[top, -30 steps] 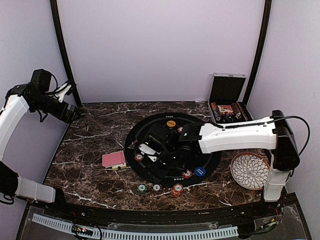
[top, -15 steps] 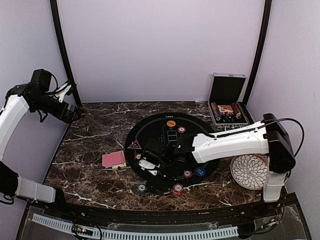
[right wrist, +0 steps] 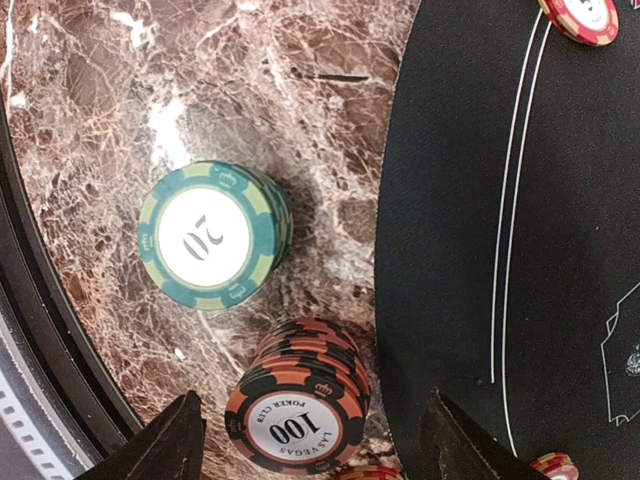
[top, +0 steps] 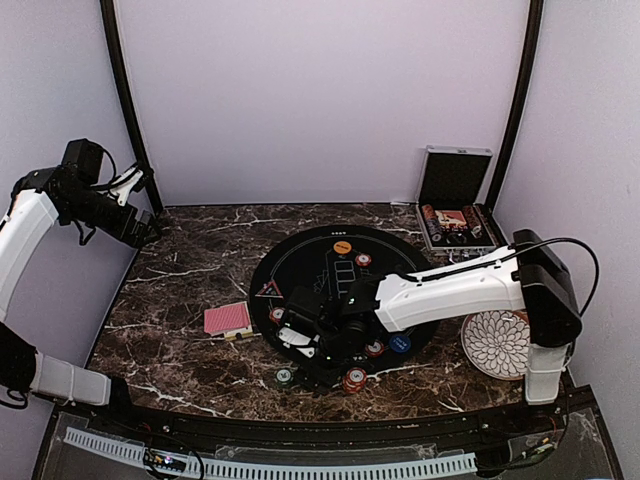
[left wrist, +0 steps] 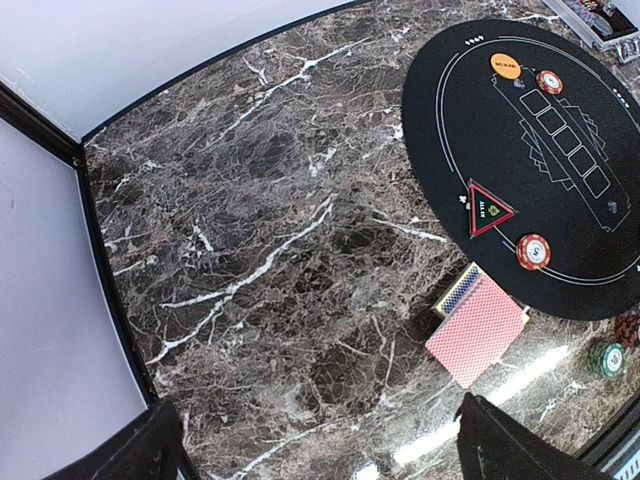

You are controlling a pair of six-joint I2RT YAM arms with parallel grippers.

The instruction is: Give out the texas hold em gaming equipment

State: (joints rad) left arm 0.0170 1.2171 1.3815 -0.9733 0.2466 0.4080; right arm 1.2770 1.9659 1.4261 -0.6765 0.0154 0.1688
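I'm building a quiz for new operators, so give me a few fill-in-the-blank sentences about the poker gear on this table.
The green chip stack is printed with the number ____. The red chip stack beside it reads ____. The round button at the far edge of the black mat is ____ in colour.
Missing words: 20; 100; orange.

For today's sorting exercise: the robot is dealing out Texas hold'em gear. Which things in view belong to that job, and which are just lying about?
Belongs to the job: red-backed cards, green chip stack, red chip stack, orange button, blue button, triangular marker, silver case.

Just lying about: patterned plate.
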